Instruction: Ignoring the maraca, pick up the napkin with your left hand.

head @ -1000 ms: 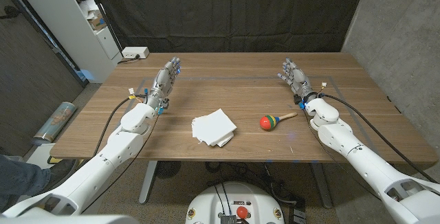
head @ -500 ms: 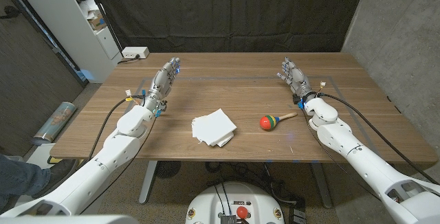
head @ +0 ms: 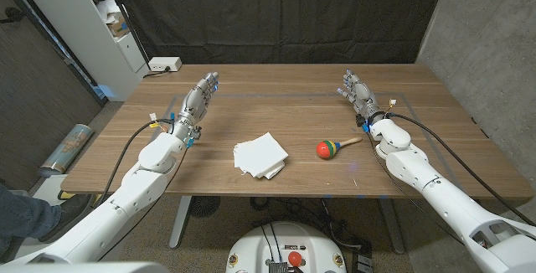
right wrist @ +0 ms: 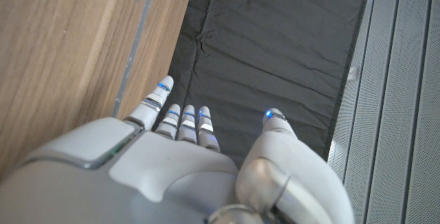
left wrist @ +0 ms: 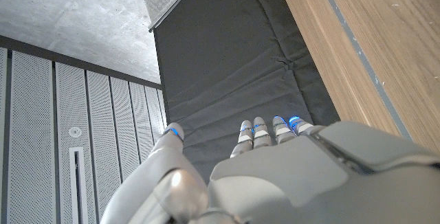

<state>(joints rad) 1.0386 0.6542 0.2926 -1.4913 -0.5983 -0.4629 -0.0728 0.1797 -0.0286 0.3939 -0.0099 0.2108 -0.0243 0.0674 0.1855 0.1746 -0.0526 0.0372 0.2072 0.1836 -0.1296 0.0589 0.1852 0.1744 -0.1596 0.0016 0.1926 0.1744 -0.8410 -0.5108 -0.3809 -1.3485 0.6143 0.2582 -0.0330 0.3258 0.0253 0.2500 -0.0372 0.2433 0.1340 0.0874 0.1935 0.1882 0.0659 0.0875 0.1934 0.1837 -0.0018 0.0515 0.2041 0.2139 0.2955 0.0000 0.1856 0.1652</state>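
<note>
On smooth wooden table [head: 251, 105], flat white napkin [head: 261, 155] beside round striped maraca [head: 329, 148].

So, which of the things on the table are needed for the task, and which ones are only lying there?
Needed:
- white folded paper napkin, near the table's middle
- left hand, open, holding nothing

Only lying there:
- small colourful maraca with wooden handle
- white box with cable, far left corner
- right hand, open

surface [head: 276, 105]: matt brown wood grain
napkin [head: 261, 155]: white soft paper, matt
maraca [head: 327, 149]: glossy painted head, bare wooden handle
left hand [head: 198, 103]: smooth grey plastic
</note>
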